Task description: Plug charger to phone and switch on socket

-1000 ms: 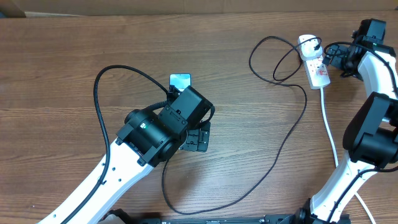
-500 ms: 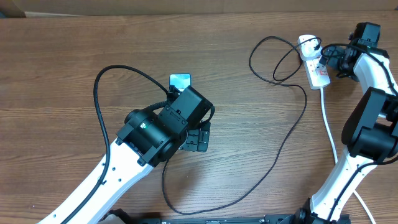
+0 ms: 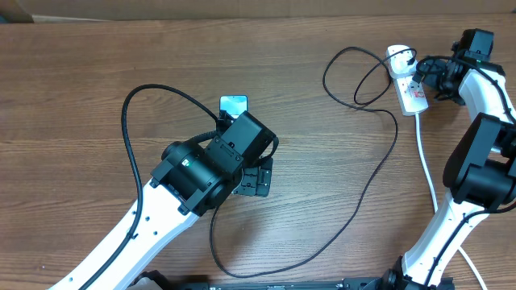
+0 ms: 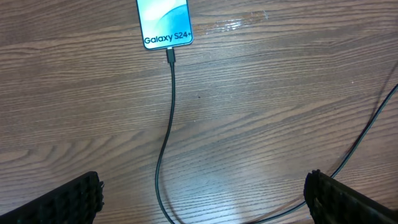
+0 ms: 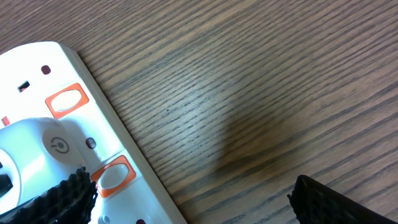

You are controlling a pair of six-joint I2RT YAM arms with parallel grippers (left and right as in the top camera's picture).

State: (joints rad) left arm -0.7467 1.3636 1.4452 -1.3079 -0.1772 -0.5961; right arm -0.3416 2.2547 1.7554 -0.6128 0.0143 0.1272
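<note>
At the surface's point(image 5: 261, 93) far right, your right hand point(image 5: 199, 202) hung open, one finger over the socket point(image 5: 56, 124); you needed that fingertip squarely on the nearer red switch point(image 5: 113, 177). The charger point(image 4: 166, 137) sat in the phone point(image 4: 164, 23), with your left hand point(image 4: 199, 202) open.

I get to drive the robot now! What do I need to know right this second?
Left end effector: open, empty, facing the phone from a short way off.
Right end effector: open, empty, right at the socket, one finger beside an orange-red switch.
Things: the phone lies flat, its screen showing Galaxy S24. The charger trails away from its bottom edge.
Done: the charger's connector sits in the phone's port.
Left: press the socket's switch. Whether it is already on cannot be told from these views.
</note>
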